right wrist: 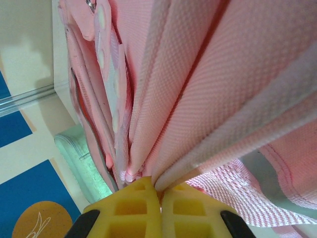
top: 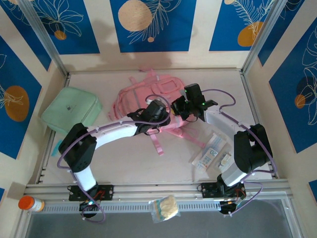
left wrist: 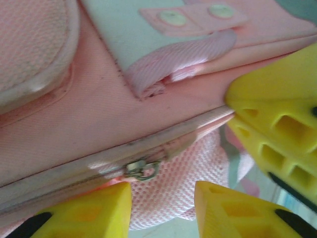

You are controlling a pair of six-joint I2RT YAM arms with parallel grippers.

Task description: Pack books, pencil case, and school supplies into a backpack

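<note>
Backpack (top: pixel 148 94) fabric clamped by right gripper (right wrist: pixel 159 186); left gripper (left wrist: pixel 162 198) open at zip seam.
The pink woven backpack lies mid-table, with a pale grey-blue panel and a ribbed webbing loop (left wrist: pixel 168 62) on its face. The right jaws are closed tight on bunched layers of coarse pink mesh and canvas. The left jaws stand apart, holding nothing, just below a small metal zipper pull (left wrist: pixel 141 169) and honeycomb mesh. A flat white packet (top: pixel 210 153) with blue print lies near the right arm, apart from the backpack.
</note>
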